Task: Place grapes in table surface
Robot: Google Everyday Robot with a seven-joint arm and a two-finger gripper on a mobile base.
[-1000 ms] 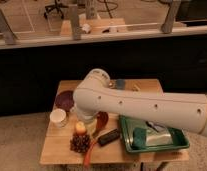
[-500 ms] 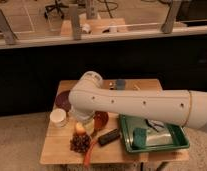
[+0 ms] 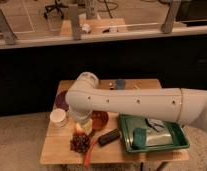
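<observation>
Since the grapes (image 3: 79, 144) lie on the table (image 3: 54, 149) well below the wide-spread hand (image 3: 83, 126), lower it towards them.

Access to the table surface (image 3: 54, 150). The arm (image 3: 137, 102) reaches in from the right and covers the middle. Its gripper (image 3: 83, 125), jaws apart, hangs well above the grapes (image 3: 79, 144). It is hemmed by a white cup (image 3: 58, 117) on the left and an orange bowl (image 3: 99, 120) and black bar (image 3: 109, 137) on the right. A green tray (image 3: 179, 145) fills the right end. Bare wood lies at the front left corner.
</observation>
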